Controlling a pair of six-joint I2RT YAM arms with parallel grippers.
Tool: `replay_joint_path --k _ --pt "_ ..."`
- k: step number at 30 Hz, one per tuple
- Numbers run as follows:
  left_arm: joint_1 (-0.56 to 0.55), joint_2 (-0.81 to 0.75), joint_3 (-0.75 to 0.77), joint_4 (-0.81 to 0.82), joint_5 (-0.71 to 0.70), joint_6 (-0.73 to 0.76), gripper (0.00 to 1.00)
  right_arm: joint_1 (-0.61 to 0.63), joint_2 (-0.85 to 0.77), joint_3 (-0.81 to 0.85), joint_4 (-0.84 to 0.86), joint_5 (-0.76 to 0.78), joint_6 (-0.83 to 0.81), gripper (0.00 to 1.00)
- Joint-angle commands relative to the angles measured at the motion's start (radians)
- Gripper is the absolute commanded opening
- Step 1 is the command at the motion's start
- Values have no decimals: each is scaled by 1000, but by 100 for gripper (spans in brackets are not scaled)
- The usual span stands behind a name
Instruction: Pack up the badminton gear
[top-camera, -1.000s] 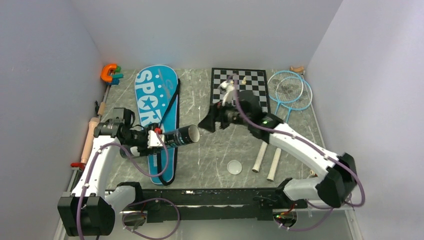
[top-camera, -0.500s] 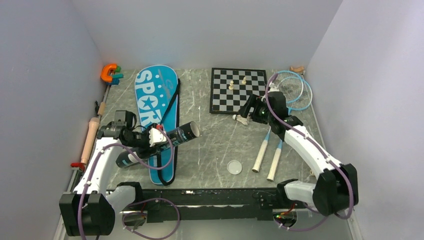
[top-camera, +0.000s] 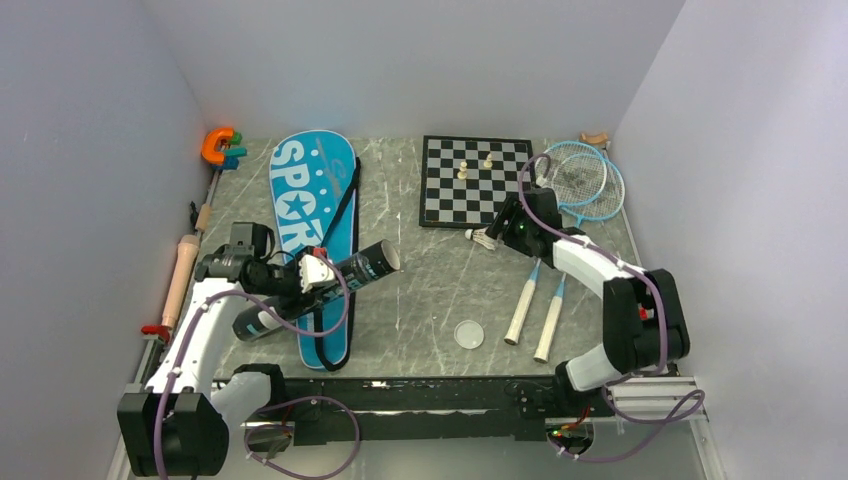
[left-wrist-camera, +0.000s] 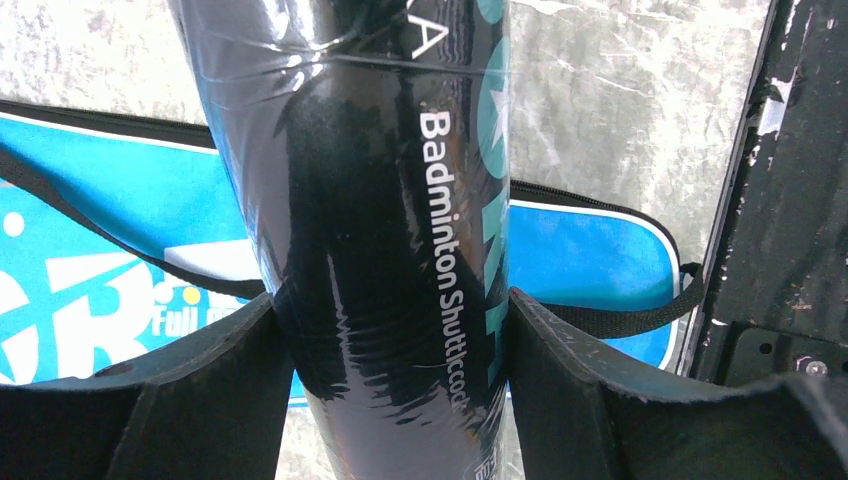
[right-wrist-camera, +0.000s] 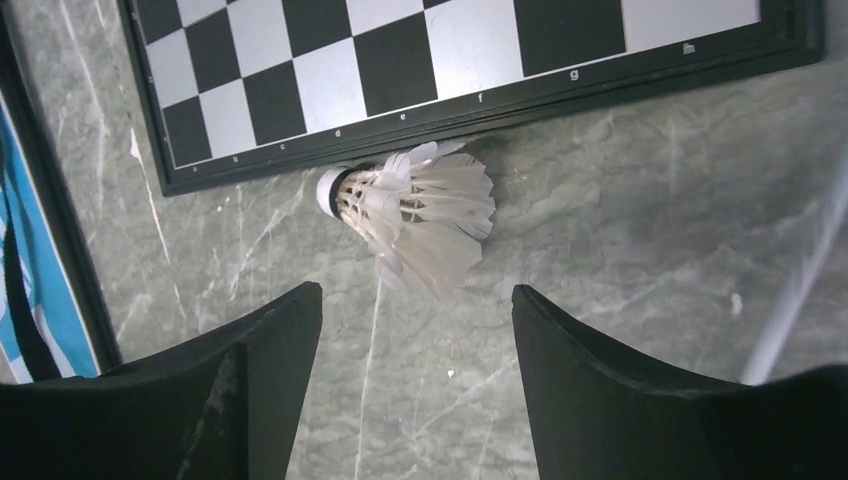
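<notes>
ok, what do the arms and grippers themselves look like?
White shells on the left arm and right arm, with black joints and bases and purple cables looping alongside. The left gripper and right gripper have broad black matte fingers tapering to the tips.

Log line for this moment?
left gripper: shut on tube | right gripper: open near shuttlecock beside chessboard | rackets: on table

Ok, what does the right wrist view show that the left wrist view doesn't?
Right wrist only: a shuttlecock lying beside the chessboard edge, ahead of the open right gripper. Left wrist only: the tube, with "Badminton" printed on it, clamped in the left gripper. Both: the bag and the table.
</notes>
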Motion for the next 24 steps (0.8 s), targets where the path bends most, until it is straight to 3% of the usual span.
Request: replay_joint_path --k 1,9,15,24 --pt "-8 -6 -5 9 25 -33 0 -3 78 56 127 -42 15 70" --pt "-9 -26 -27 17 -9 -32 0 -3 157 45 237 -119 40 55" --pt "-9 -16 -48 18 -13 -38 0 -3 175 47 258 -141 45 30" --pt "-14 -47 -68 38 -30 -84 0 44 4 25 190 -204 28 5"
